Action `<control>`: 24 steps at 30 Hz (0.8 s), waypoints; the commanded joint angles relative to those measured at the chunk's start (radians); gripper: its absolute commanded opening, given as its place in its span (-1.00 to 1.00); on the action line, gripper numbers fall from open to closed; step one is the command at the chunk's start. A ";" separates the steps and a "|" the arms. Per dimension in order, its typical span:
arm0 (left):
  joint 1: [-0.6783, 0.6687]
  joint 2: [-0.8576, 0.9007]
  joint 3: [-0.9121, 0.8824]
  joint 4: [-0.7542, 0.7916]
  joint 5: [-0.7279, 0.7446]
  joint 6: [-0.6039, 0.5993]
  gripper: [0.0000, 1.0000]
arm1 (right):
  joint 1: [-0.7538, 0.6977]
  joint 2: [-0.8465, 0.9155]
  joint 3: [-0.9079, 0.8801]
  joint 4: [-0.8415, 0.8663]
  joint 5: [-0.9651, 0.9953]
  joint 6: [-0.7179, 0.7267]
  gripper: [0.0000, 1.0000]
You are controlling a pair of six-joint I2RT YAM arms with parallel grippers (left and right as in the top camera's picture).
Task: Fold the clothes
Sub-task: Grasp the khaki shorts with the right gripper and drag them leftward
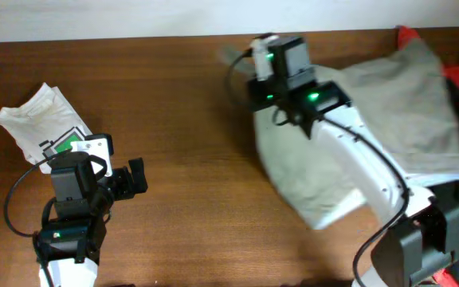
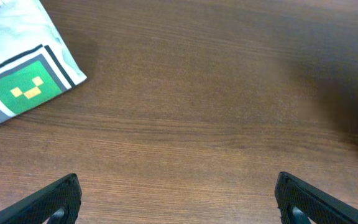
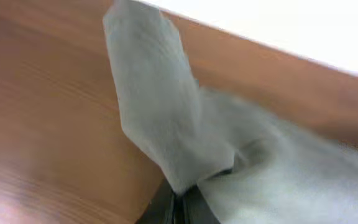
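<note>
Closest to the lens, in the right wrist view, a fold of the khaki shorts (image 3: 160,112) is pinched in the right gripper (image 3: 179,202). Its dark fingers are clamped together on the cloth, and a flap of it stands up above them against the brown table (image 3: 36,93). The picture is blurred, so I can't make out seams.

From overhead, the shorts (image 1: 405,104) lie spread over the far right part of the table (image 1: 182,96), far bigger than anything else on it. The right arm's white link crosses over them, and the right gripper (image 1: 253,57) holds a corner near the far edge. A bit of red clothing (image 1: 457,76) shows at their right side.

Over on the left, the left gripper (image 1: 138,179) hangs above bare wood with its fingers (image 2: 55,199) wide apart and nothing between them. A small white T-shirt (image 1: 42,119) with a green square print (image 2: 20,90) lies folded just beside it, well apart from the shorts.
</note>
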State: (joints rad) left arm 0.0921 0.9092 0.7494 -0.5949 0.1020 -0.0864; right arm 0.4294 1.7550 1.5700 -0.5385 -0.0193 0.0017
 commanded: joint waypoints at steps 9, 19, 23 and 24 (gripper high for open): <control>-0.002 0.024 0.019 0.002 0.268 -0.069 0.98 | -0.095 -0.159 0.019 -0.220 0.188 0.026 0.97; -0.516 0.513 0.019 0.072 0.400 -0.670 0.98 | -0.453 -0.267 0.019 -0.506 0.185 0.131 0.97; -0.768 0.737 0.019 0.387 0.403 -0.891 0.99 | -0.476 -0.267 0.019 -0.532 0.186 0.131 0.97; -0.811 0.775 0.019 0.465 0.403 -0.940 0.98 | -0.476 -0.267 0.019 -0.533 0.185 0.131 0.97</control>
State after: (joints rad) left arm -0.6117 1.5909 0.7609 -0.2634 0.4904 -0.8364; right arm -0.0395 1.4914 1.5822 -1.0679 0.1566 0.1165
